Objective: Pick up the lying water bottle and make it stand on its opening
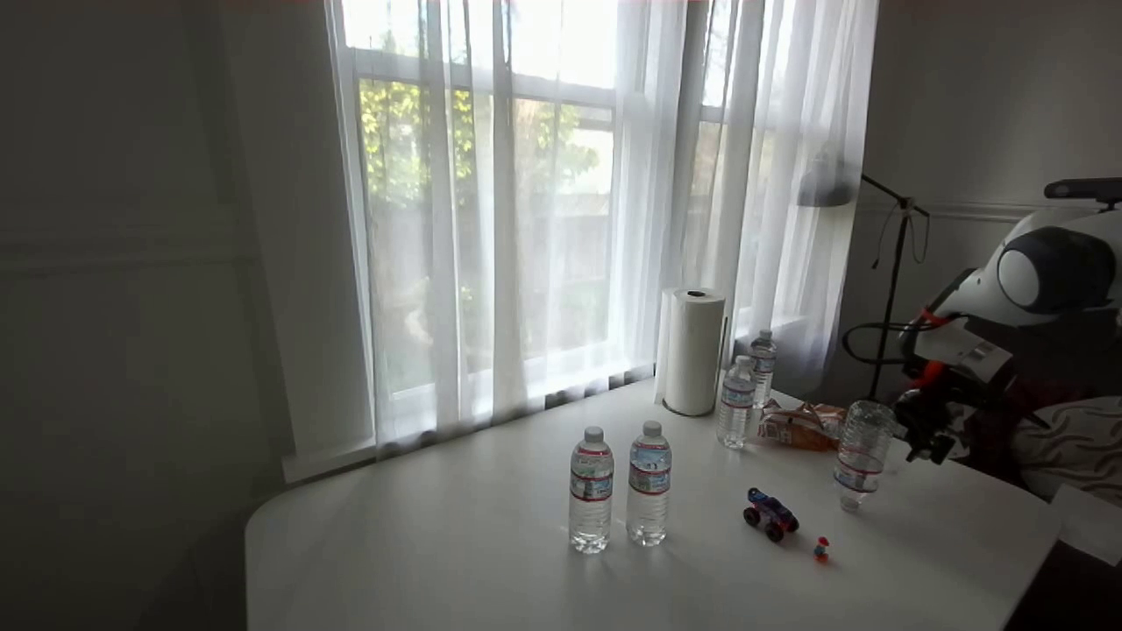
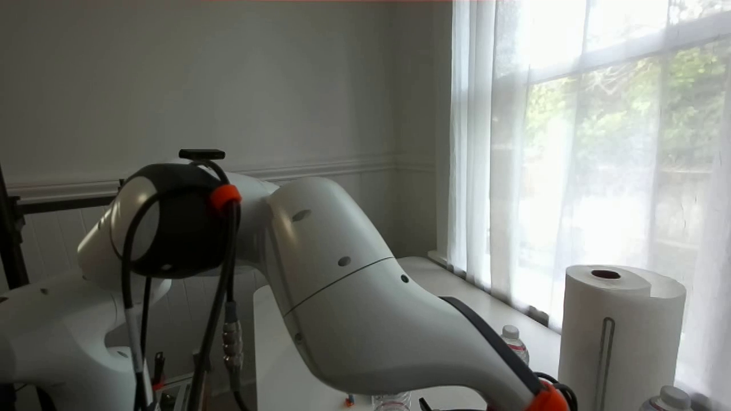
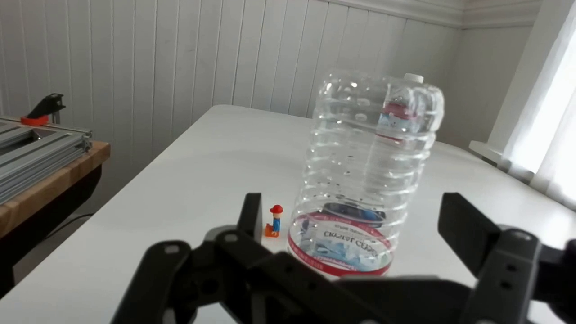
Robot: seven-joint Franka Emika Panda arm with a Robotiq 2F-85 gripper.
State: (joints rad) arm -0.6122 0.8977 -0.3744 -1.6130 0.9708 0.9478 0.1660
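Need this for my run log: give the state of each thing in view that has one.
Gripper: open
Water bottle: upside down, neck on the table
Paper towel roll: upright
Two bottles beside it: upright, capped
Other two bottles: upright, capped
Orange bag: lying down, open or sealed unclear
Toy truck: on its wheels
Toy figure: upright
Curtains: drawn across
Lamp: can't tell if lit
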